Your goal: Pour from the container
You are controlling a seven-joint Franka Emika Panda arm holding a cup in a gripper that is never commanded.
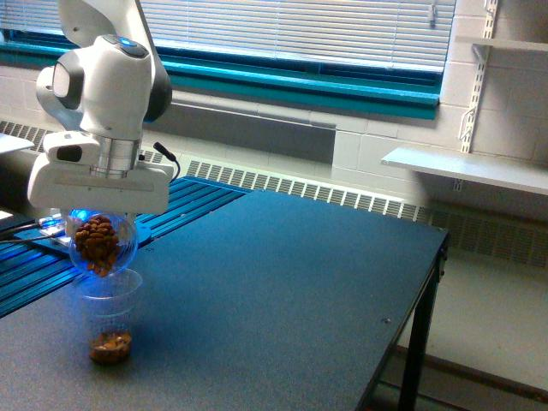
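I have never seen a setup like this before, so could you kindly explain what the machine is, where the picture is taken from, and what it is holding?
The white machine is a robot arm; the wide flat block at its lower end is its gripper. The picture comes from one camera standing off the arm, looking across a dark table. The gripper holds the container, a small round clear jar filled with brown nut-like pieces. The fingers are hidden behind the block and the jar. Right beneath it, on the table, stands a taller clear cup with a shallow layer of the same brown pieces at its bottom. The jar hangs just over the cup's rim, which suits pouring from one into the other.
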